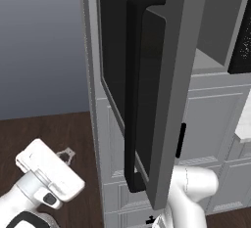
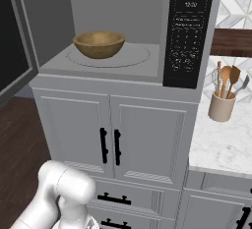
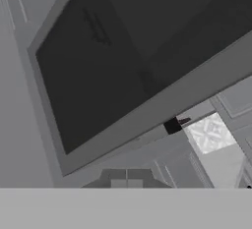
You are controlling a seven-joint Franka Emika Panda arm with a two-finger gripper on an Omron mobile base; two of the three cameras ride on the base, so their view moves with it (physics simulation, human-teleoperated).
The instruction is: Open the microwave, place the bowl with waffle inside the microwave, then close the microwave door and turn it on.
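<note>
One step looks done: bowl (image 2: 99, 44) sits on the turntable inside the microwave (image 2: 118, 31), left of the dark keypad panel (image 2: 189, 31). Waffle can't be made out in it. Microwave door (image 1: 147, 90) stands swung wide open, long black handle (image 1: 135, 90) facing out.

Gripper (image 3: 126, 184) is closed, holding nothing; its tips sit low, aimed up at the door's dark glass from near the lower edge.

Step in hand, likely: shut the door. Push flat on the grey frame on the free-edge side, away from the hinge, and follow the arc round; don't hook the handle.

Room: door's lower corner hangs just beside the arm's elbow (image 1: 193, 185), so that's tight. Grey cupboard doors (image 2: 113, 139) below, utensil crock (image 2: 222, 102) on the counter (image 2: 221, 144) far right, well apart from the swing. Dark floor (image 1: 44, 134) to the left is open.
</note>
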